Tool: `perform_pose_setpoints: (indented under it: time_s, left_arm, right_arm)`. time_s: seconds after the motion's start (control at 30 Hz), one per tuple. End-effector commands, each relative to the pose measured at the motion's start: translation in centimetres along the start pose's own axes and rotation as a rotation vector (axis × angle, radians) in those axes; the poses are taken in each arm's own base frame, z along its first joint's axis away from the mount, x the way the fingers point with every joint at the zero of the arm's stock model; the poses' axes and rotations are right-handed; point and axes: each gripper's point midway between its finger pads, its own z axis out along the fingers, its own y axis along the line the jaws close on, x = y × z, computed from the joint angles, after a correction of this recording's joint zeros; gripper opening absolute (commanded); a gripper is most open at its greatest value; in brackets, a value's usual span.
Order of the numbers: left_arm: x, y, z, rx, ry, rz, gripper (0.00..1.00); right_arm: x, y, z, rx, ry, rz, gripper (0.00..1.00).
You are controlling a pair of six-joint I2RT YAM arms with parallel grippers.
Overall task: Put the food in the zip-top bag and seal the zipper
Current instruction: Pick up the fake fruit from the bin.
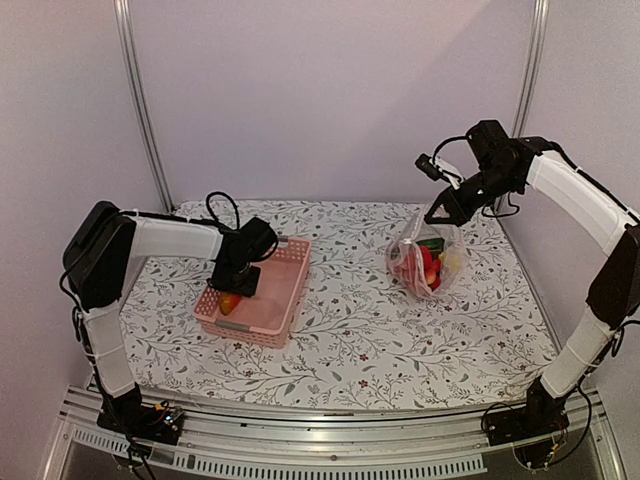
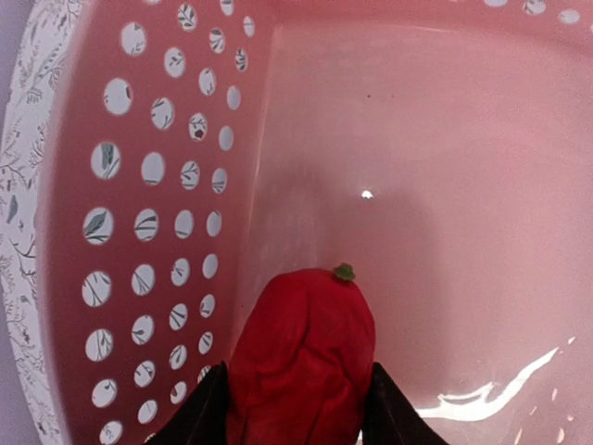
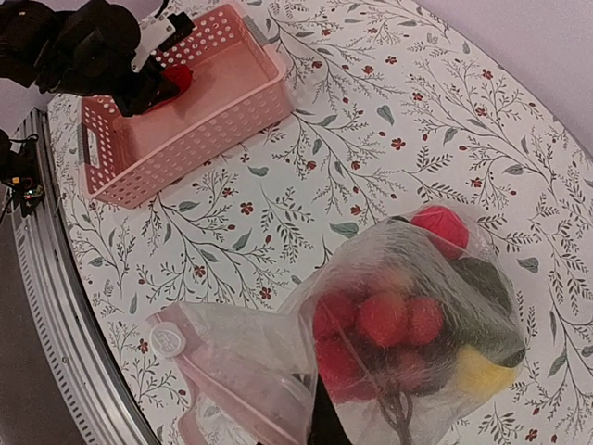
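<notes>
A red toy pepper [image 2: 301,343] with a small green stem lies in the near left corner of the pink basket [image 2: 157,185]. My left gripper [image 2: 296,400] reaches down into the basket [image 1: 280,310], and its black fingers press both sides of the pepper [image 1: 229,301]. At the far right my right gripper [image 1: 447,212] is shut on the top edge of the zip-top bag [image 1: 428,258] and holds that edge up off the table. Through the clear bag [image 3: 435,278] I see food [image 3: 389,320]: red berries, a yellow piece and dark green pieces. The pale zipper [image 3: 232,382] runs along the open mouth beside my right gripper [image 3: 326,428].
The floral tablecloth [image 1: 350,320] covers the table between basket and bag. A metal rail [image 1: 330,455] runs along the near edge, and grey walls with upright posts [image 1: 140,100] close the back and sides. The left arm [image 3: 83,46] leans over the basket.
</notes>
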Motion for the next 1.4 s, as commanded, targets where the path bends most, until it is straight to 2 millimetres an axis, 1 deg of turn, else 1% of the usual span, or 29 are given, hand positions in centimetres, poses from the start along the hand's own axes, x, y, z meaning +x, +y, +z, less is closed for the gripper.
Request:
perform_pose_setpoints:
  time_s: [0.0, 0.13, 0.27, 0.4, 0.47, 0.53, 0.67, 0.73, 0.8, 0.83, 0.9, 0.97, 1.03, 1.2, 1.37]
  left_arm:
    - [-1.6, -0.3, -1.1, 0.050, -0.022, -0.029, 0.38]
    - [-2.7, -1.0, -2.8, 0.109, -0.050, -0.039, 0.33]
    - [-4.5, -1.9, -5.5, 0.180, -0.107, -0.048, 0.32]
    - [-6.9, -3.1, -9.3, 0.263, -0.186, -0.051, 0.33]
    - [-8.2, -3.9, -11.7, 0.307, -0.246, -0.042, 0.33]
    - [-9.6, -4.8, -14.5, 0.361, -0.319, -0.034, 0.32]
    - [-11.9, -7.1, -21.3, 0.517, -0.524, -0.007, 0.31]
    - [-12.8, -8.5, -25.6, 0.626, -0.668, 0.026, 0.28]
    - [-13.0, -9.6, -29.9, 0.738, -0.823, 0.062, 0.27]
    - [-13.5, -9.9, -32.9, 0.811, -0.935, 0.062, 0.26]
    - [-13.0, -10.4, -36.8, 0.929, -1.078, 0.081, 0.24]
    - [-12.3, -10.7, -39.5, 1.025, -1.178, 0.099, 0.24]
    - [-11.4, -11.3, -41.8, 1.115, -1.249, 0.134, 0.24]
    - [-9.2, -13.6, -45.8, 1.255, -1.358, 0.244, 0.24]
    - [-6.5, -16.8, -48.5, 1.376, -1.415, 0.390, 0.24]
  right_arm:
    - [-0.2, 0.9, -1.0, 0.009, -0.020, -0.031, 0.02]
    - [-0.2, 1.1, -0.9, 0.008, -0.018, -0.037, 0.02]
    - [-0.2, 1.3, -0.9, 0.005, -0.015, -0.044, 0.02]
    - [-0.2, 1.5, -0.7, 0.004, -0.010, -0.050, 0.02]
    - [-0.3, 1.6, -0.7, 0.002, -0.008, -0.053, 0.02]
    - [-0.3, 1.6, -0.6, 0.002, -0.005, -0.053, 0.02]
    - [-0.3, 2.0, -0.5, -0.003, 0.000, -0.063, 0.02]
    - [-0.3, 2.3, -0.5, -0.007, 0.002, -0.068, 0.02]
    - [-0.5, 2.7, -0.5, -0.019, 0.005, -0.074, 0.02]
    - [-0.6, 3.0, -0.5, -0.027, 0.003, -0.078, 0.02]
    - [-0.8, 3.6, -0.6, -0.049, 0.000, -0.086, 0.02]
    - [-1.2, 4.2, -0.8, -0.075, -0.001, -0.089, 0.02]
    - [-1.7, 4.8, -1.0, -0.098, -0.003, -0.091, 0.02]
    - [-2.4, 5.3, -1.1, -0.121, 0.000, -0.098, 0.02]
    - [-2.5, 5.9, -1.1, -0.147, -0.003, -0.097, 0.02]
